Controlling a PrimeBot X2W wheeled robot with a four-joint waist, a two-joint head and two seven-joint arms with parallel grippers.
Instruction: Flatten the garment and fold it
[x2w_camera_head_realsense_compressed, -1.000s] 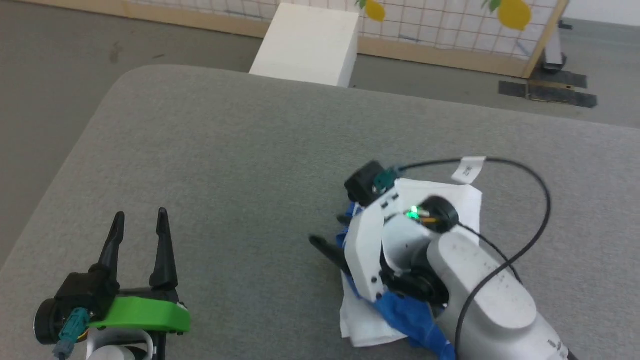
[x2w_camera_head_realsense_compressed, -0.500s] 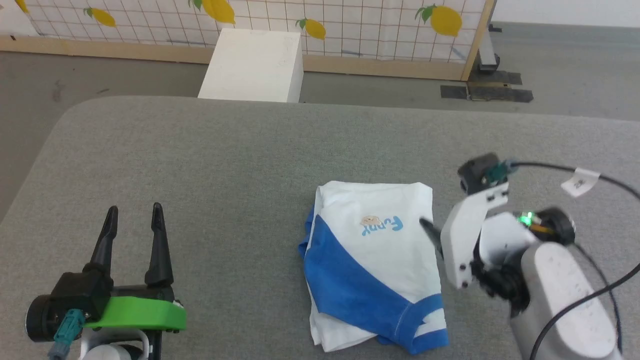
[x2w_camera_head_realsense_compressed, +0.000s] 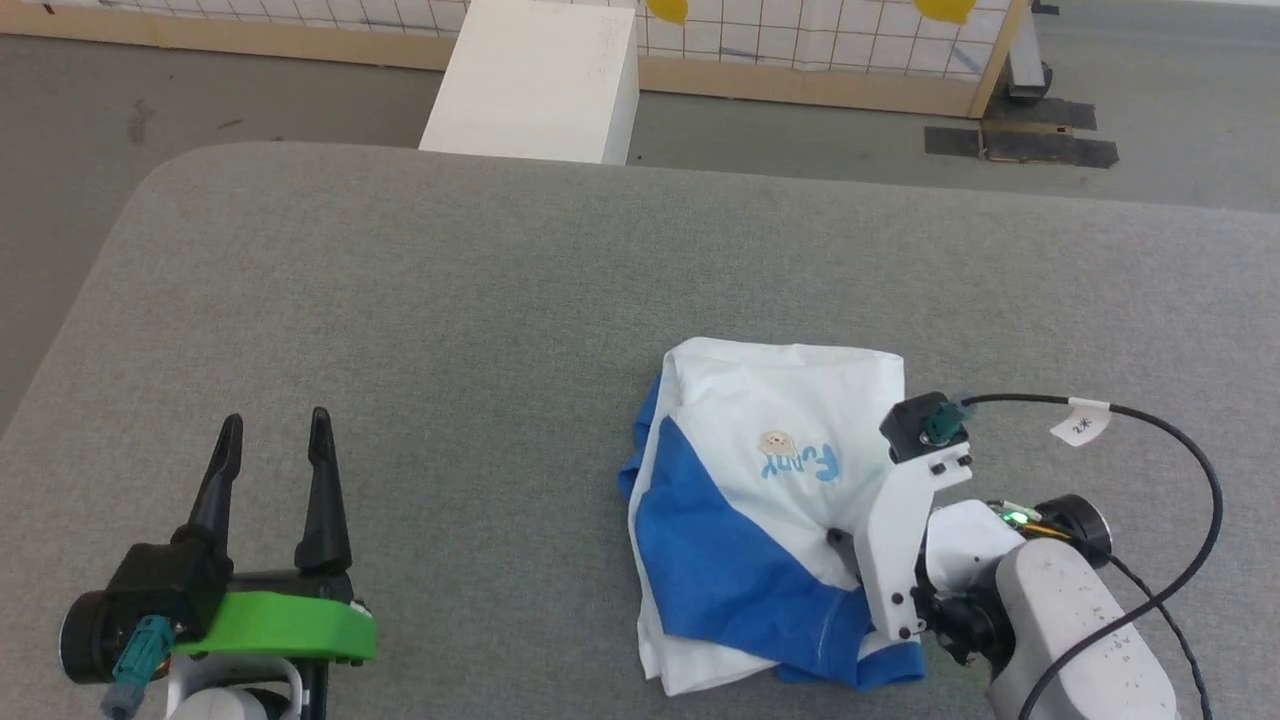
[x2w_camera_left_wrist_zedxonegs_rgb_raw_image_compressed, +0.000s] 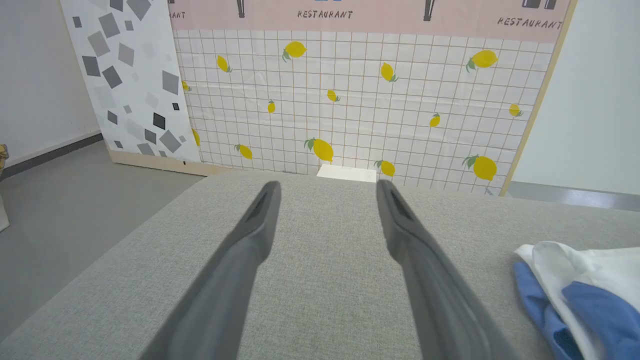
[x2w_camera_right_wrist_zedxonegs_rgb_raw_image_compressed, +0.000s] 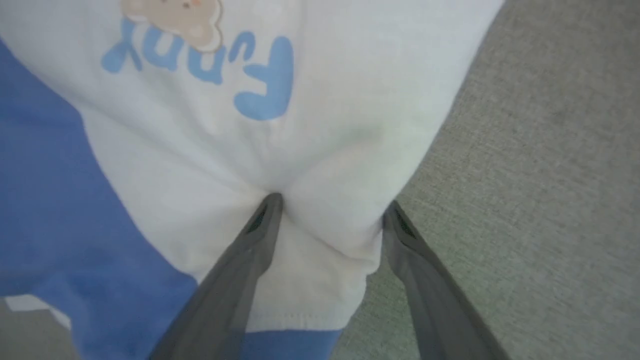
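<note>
Two grippers, both spread wide: the right gripper (x2w_camera_right_wrist_zedxonegs_rgb_raw_image_compressed: 333, 202) is down on the garment (x2w_camera_head_realsense_compressed: 760, 500), a folded bundle lying on the grey padded surface (x2w_camera_head_realsense_compressed: 450, 300). One finger dimples the white cloth near the cartoon patch (x2w_camera_head_realsense_compressed: 777, 443), the other sits at the garment's edge, nothing pinched. Well off to the garment's left, the left gripper (x2w_camera_head_realsense_compressed: 276, 418) hovers, empty.
</note>
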